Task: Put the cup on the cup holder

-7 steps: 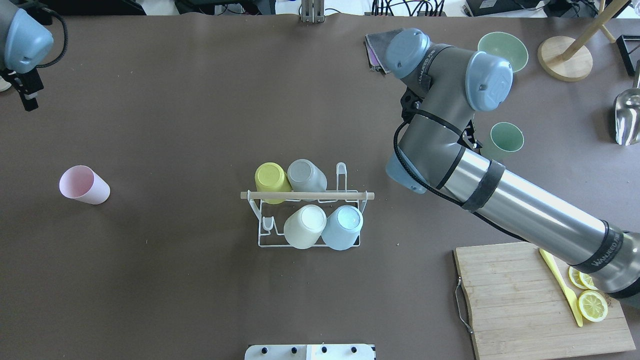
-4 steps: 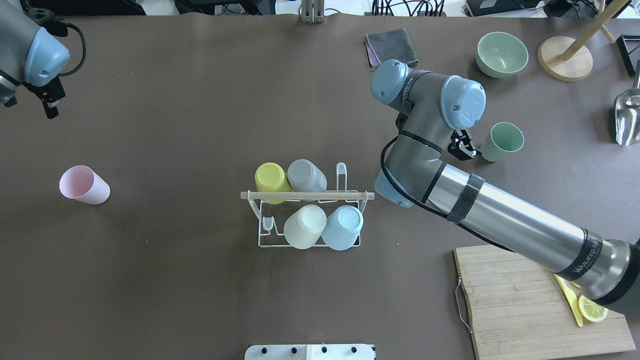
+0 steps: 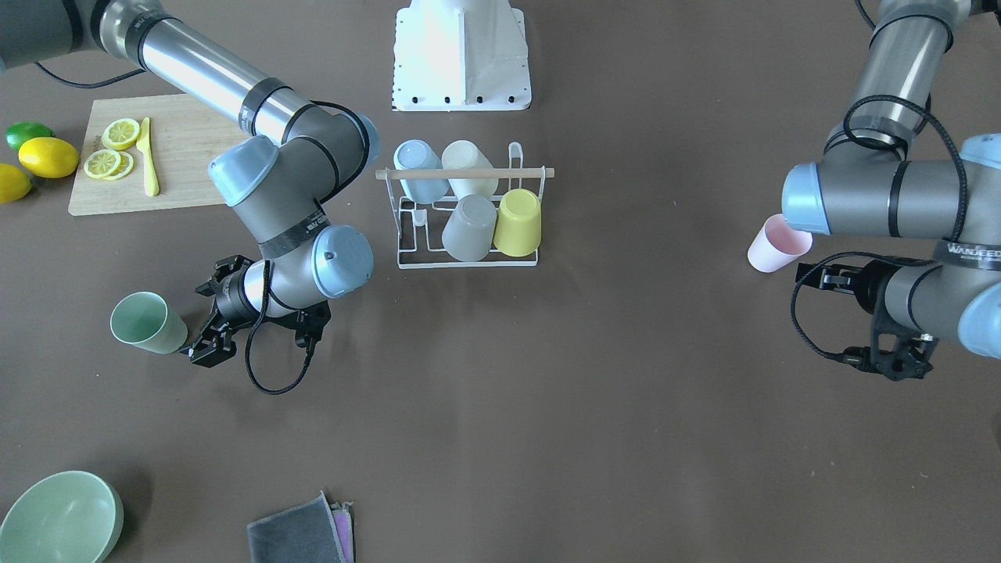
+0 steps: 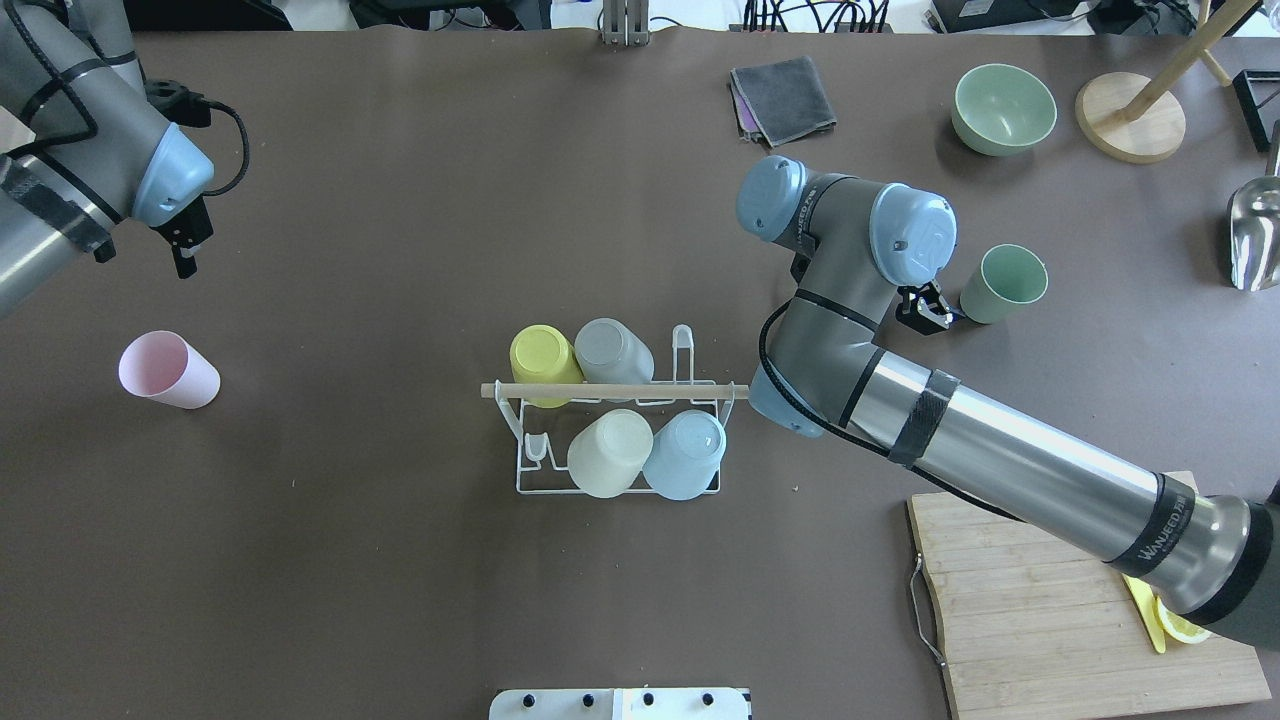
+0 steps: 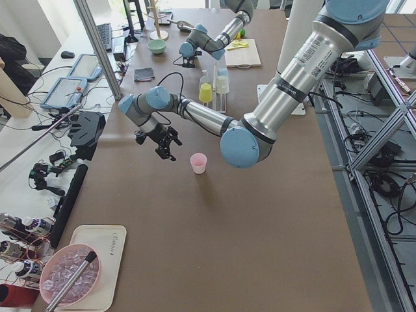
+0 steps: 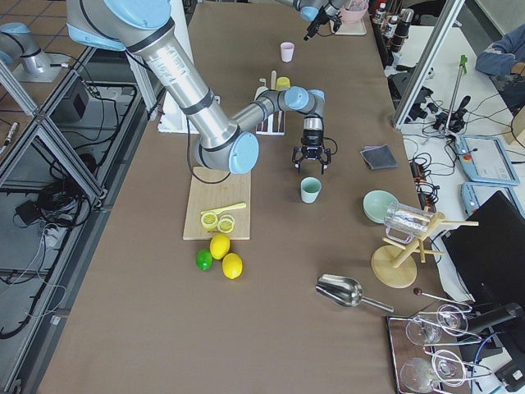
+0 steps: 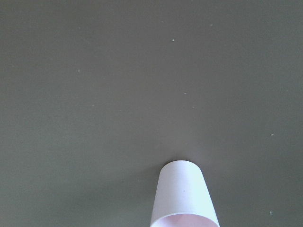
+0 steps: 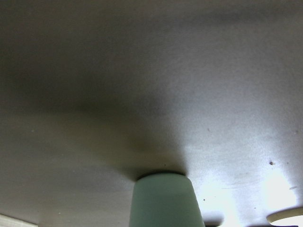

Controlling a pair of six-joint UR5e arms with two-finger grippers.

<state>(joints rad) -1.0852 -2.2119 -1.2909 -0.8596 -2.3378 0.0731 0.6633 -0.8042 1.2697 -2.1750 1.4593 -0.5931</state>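
Green cup (image 4: 1003, 284): stands mouth up on the bench (image 4: 400, 560), just ahead of the right end effector (image 3: 197, 320); I cannot tell whether they touch.
Pink cup (image 4: 168, 369): mouth up, near the left end effector (image 5: 168, 147) but apart from it.
Cup holder (image 4: 615, 391): between the two end effectors, nearer the right one and well apart from both. It carries a yellow cup (image 4: 541, 358), grey cup (image 4: 607, 350), cream cup (image 4: 612, 452) and pale blue cup (image 4: 688, 452), all upside down.
Right end effector: fingers spread wide, holding nothing.
Left end effector: fingers apart, holding nothing.
Just changed: the right end effector has come down lower beside the green cup. The left arm has swung in from the corner toward the pink cup. Cups and holder have not moved.
Meaning: both arms are likely still approaching, and no cup is gripped yet. The green cup looks the likelier first pick.
Views: front-facing shows the right fingers spread but the left ones side-on, while overhead hides most of the right end effector under its wrist. Overhead shows the pink cup whole, but front-facing part-hides it behind the left arm. Each wrist view shows its cup at the bottom edge, no fingers.
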